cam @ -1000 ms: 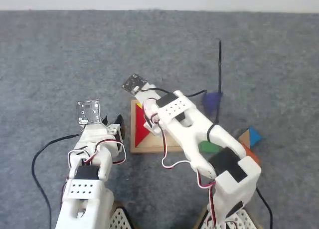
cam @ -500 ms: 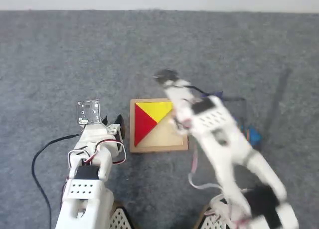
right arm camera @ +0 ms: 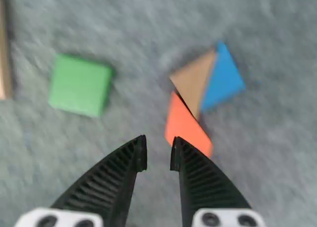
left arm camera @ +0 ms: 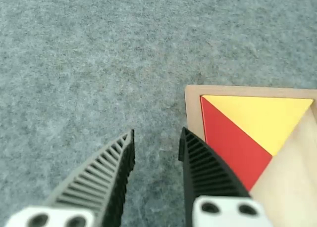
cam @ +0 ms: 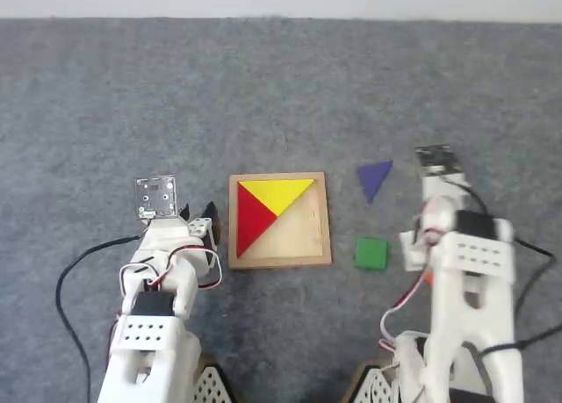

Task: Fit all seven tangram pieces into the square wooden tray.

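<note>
The square wooden tray lies mid-table and holds a yellow triangle and a red triangle; its other half is bare wood. My left gripper hovers open and empty over the carpet just left of the tray. To the right of the tray lie a purple triangle and a green square. My right gripper is narrowly open and empty, low over the carpet beside an orange piece, with a brown triangle, a blue piece and the green square beyond.
Grey carpet covers the whole table. The left arm stands left of the tray and the right arm right of the green square, covering the orange, brown and blue pieces in the high view. Cables trail near both bases.
The right arm has swung from over the tray's left side across to the right, uncovering the yellow triangle now lying in the tray. The left arm has not moved.
</note>
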Motion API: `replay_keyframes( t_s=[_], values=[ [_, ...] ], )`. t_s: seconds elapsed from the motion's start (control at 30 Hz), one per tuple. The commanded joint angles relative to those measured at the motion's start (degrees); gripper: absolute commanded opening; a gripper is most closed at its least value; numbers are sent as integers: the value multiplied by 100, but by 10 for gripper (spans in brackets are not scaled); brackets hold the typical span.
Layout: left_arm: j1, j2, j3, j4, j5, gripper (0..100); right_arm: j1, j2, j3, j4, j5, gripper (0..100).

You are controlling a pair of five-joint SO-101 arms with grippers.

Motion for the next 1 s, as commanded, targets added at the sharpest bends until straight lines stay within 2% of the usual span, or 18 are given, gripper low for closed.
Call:
replay_keyframes(
  t_s=[0.0,0.17,0.3,0.37,0.47,0.57,0.77,0.87,0.97],
  values=[
    [-35,-79,-75,26,53,145,567,75,-976,1560,1697,110],
    [-35,-79,-75,26,53,145,497,-110,-1248,1807,1952,109],
    [-35,-79,-75,26,53,145,-207,-321,-1029,1868,2004,109],
    [-35,-79,-75,26,53,145,-611,-365,-738,1798,2268,109],
    [-35,-79,-75,26,53,145,-857,-321,-220,1279,2602,110],
    [-35,-79,-75,26,53,145,-620,-136,185,505,2919,110],
    [-35,-79,-75,26,53,145,831,-101,-97,215,4492,115],
    [-35,-79,-75,26,44,145,1226,-92,-114,-84,5459,181],
    [-35,-79,-75,26,44,145,1297,-22,44,-127,6180,240]
  ],
)
